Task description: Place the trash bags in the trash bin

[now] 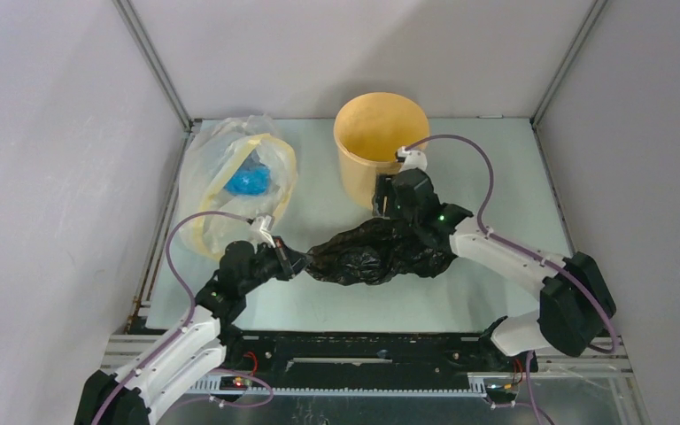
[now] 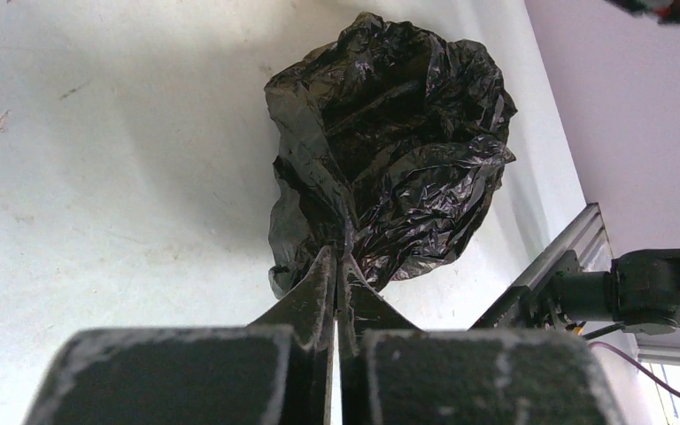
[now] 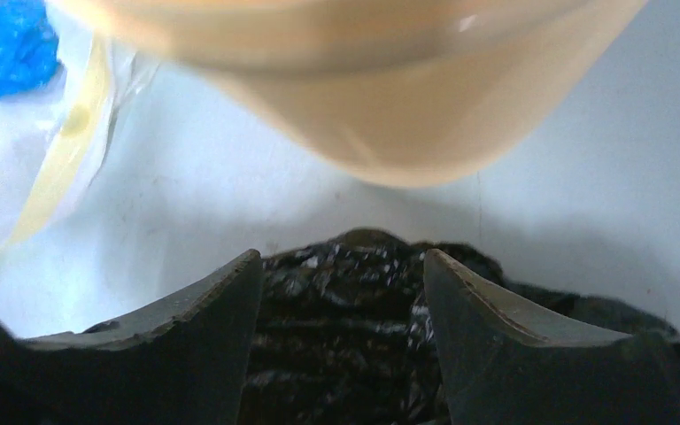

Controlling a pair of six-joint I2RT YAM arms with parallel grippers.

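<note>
The yellow-orange trash bin [image 1: 381,146] is standing upright at the back of the table [image 1: 496,177]. From above its open mouth is showing only its own bare inner wall and floor. To its left a clear translucent bag [image 1: 230,168] with a pale-yellow band is lying slumped, holding a blue lump [image 1: 248,181] inside.

The black trash bag [image 1: 381,252] is lying crumpled on the table in front of the bin, outside it, stretching between the two arms. The left gripper [image 2: 338,261] is pinching the bag's left end, its jaws pressed together on a thin fold of the glossy film. The right gripper [image 3: 341,257] is hovering over the bag's right part, just in front of the bin's base. Its jaws are standing spread, with crinkled black plastic showing between them.
</note>
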